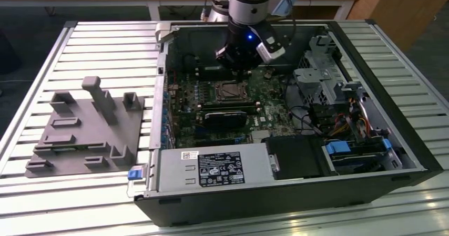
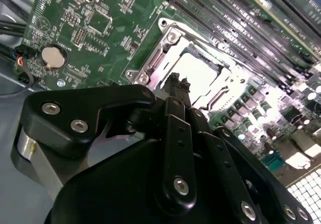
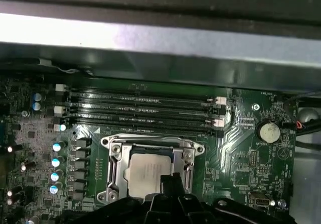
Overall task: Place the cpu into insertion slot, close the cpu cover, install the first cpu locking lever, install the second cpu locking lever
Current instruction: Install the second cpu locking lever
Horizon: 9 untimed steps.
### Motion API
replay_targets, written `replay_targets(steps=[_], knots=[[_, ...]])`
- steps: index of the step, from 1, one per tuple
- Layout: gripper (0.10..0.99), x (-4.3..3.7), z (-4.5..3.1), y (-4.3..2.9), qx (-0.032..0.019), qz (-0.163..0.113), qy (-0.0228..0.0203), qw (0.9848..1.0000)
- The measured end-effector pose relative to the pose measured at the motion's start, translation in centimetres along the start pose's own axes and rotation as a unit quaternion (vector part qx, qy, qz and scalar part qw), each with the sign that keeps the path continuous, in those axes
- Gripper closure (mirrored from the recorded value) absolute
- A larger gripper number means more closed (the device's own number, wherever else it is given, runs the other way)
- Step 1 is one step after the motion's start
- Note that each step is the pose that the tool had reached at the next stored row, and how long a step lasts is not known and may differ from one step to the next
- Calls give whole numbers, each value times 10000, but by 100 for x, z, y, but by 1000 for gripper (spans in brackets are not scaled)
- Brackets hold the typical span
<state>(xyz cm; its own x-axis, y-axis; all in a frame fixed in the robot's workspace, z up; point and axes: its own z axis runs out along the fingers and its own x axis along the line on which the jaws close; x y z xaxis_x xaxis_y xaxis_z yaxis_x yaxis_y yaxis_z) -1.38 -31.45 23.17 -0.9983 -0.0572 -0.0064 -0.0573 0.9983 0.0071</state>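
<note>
The cpu (image 3: 145, 174) lies flat in the insertion slot (image 1: 228, 91) on the green motherboard, its grey top showing through the window of the cpu cover (image 3: 116, 156). The silver cover frame lies down around the chip (image 2: 200, 73). A thin metal lever runs along one edge of the frame (image 3: 150, 136). My gripper (image 2: 176, 81) hangs just above the socket's edge, its black fingers pressed together with nothing between them. In the exterior view the gripper (image 1: 242, 67) sits a little behind the socket, inside the open case.
Long black memory slots (image 3: 145, 108) run beside the socket, a coin battery (image 3: 269, 131) sits further off. The case wall (image 3: 150, 38) rises close behind. A drive cage (image 1: 323, 78) and cables crowd the exterior view's right, the power supply (image 1: 210, 167) the front. A grey fixture (image 1: 84, 125) stands outside.
</note>
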Motion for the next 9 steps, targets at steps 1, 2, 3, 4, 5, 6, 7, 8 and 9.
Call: replay_targets(steps=[1,2,3,4,5,6,7,8,9], knots=[[980,0,-11,-4,1,0,1,10000],[980,1,-31,-5,2,1,1,10000],[980,0,-62,-6,0,1,0,10000],[980,0,-102,-6,0,1,0,10000],[980,0,-147,-6,-1,0,0,10000],[980,-1,-181,-6,1,0,1,10000],[980,-1,-203,-6,1,0,1,10000],[980,-1,-210,-7,1,0,1,10000],[980,-1,-212,-8,0,0,0,10000]])
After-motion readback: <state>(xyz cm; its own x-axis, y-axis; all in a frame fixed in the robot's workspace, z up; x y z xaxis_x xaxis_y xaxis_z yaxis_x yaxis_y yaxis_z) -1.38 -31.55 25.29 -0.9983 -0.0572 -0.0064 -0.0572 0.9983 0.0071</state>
